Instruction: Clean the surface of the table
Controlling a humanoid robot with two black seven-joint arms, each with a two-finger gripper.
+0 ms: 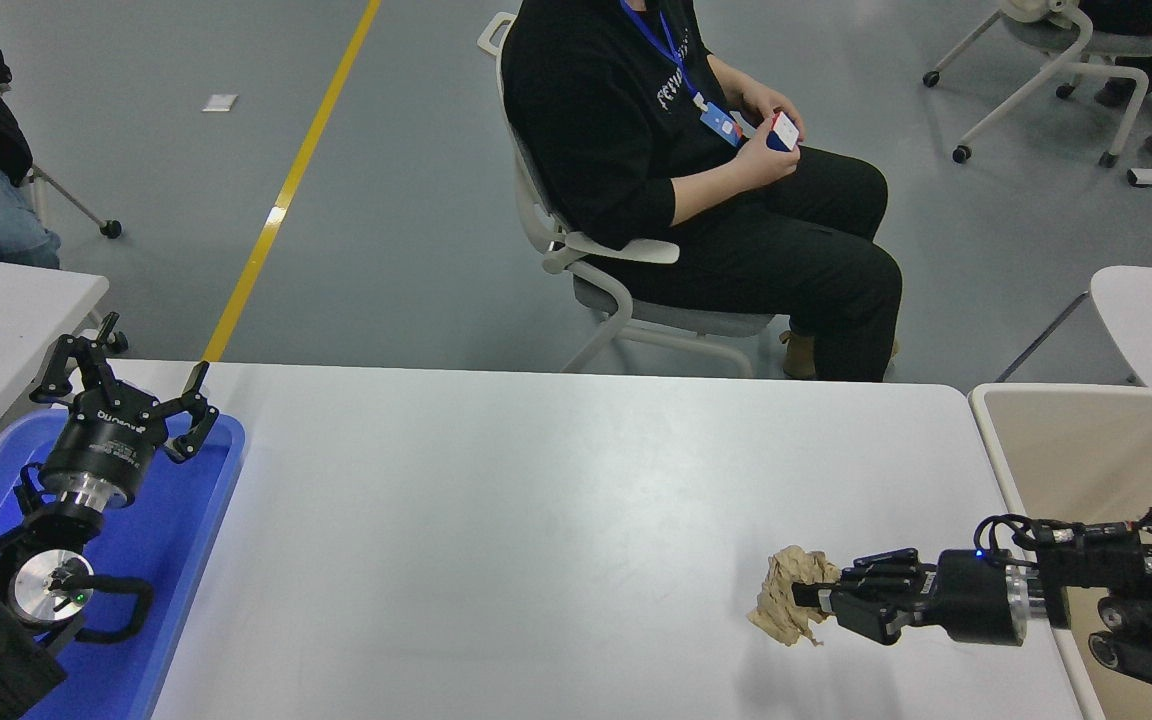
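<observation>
The right end effector (816,598) pinches a crumpled piece of tan paper (788,608) near the white worktop's (536,520) near-right corner; its hold looks shallow, so friction while dragging it could tug the paper free.

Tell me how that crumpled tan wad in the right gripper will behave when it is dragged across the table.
The crumpled tan wad looks like stiff paper: its folds hold their shape past the right gripper. It probably weighs little. It seems unlikely to roll, since it is irregular, and may deform or snag on the table surface.

Table surface (536,520) smooth matte white; wad (786,600) crumpled beige paper.
</observation>
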